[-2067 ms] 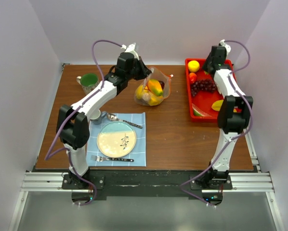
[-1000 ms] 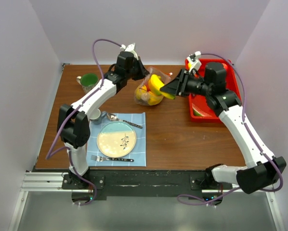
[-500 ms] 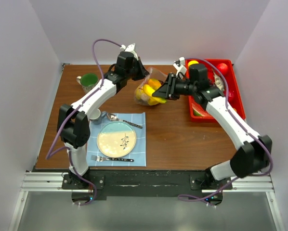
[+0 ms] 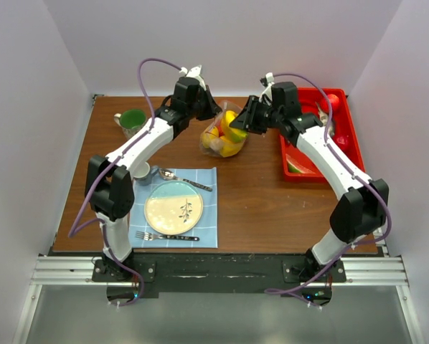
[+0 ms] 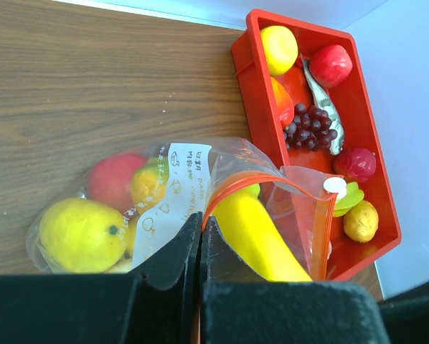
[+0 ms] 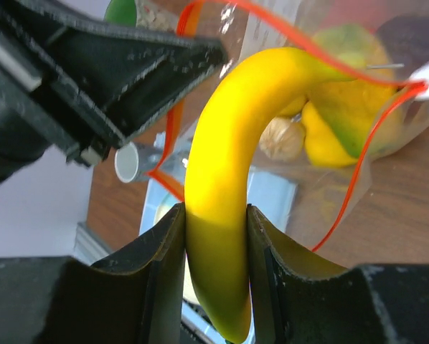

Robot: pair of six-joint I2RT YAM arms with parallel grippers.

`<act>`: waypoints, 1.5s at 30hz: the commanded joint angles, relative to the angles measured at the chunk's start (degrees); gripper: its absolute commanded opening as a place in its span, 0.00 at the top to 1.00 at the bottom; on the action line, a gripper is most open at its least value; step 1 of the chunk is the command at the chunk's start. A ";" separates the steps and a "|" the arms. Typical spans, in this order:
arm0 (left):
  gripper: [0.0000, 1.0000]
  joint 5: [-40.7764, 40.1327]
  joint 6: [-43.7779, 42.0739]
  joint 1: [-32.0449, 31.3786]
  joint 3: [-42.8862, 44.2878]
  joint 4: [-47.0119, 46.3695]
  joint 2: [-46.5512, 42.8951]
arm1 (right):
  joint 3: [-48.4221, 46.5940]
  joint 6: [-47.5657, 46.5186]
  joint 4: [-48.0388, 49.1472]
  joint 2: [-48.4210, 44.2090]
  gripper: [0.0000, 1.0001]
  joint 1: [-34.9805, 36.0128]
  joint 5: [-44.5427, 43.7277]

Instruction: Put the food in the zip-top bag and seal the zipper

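bag (image 5: 173, 188) back-centre, mouth open, yellow and red fruit (image 5: 82, 233) inside | left gripper (image 5: 200, 233) pinches its rim | right gripper (image 6: 214, 222) grips banana (image 6: 225, 158), tip in mouth | tray (image 5: 365, 122) (far right) holds grapes (image 5: 311, 127), more

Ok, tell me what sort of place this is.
Probably a robot test cell staged as a kitchen table: plain white walls box in a wooden table, toy food lies in a red tray, and a plate sits on a blue placemat.

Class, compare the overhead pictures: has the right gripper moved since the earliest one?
Yes. The right gripper has left the red tray and swung left, away from it, to the mouth of the bag, holding a banana.
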State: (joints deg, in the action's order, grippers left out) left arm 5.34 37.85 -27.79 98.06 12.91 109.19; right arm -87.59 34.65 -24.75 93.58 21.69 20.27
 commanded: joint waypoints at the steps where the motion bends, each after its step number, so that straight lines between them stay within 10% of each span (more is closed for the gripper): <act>1: 1.00 0.90 -0.58 0.46 1.34 -2.36 -1.96 | -5.48 -1.08 -3.01 4.59 0.91 2.38 -8.48; 9: 1.00 1.78 0.91 -0.07 -0.50 -4.29 -2.84 | -11.72 3.48 -6.28 10.57 0.77 7.57 -25.17; 19: 1.00 0.90 1.97 -0.77 -1.29 -4.82 -3.72 | -19.20 3.58 -9.35 15.41 0.23 11.35 -30.21; 29: 1.00 -1.48 3.55 -0.34 -2.35 -6.14 -4.16 | -16.74 -3.01 -15.06 2.06 0.26 11.00 -36.68; 36: 1.00 -0.77 4.34 -0.25 -3.40 -8.77 -4.42 | -9.36 -5.38 -14.89 -4.81 0.28 -3.11 -33.73; 45: 1.00 1.51 4.17 -0.25 -2.52 -10.18 -3.72 | -14.61 -9.60 -3.55 10.99 0.36 -17.37 -28.45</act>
State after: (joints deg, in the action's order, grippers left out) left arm 5.34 41.43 -28.16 94.72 6.81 108.18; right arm -98.48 28.05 -33.63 96.47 6.63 -11.20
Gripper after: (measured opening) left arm 0.021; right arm 0.686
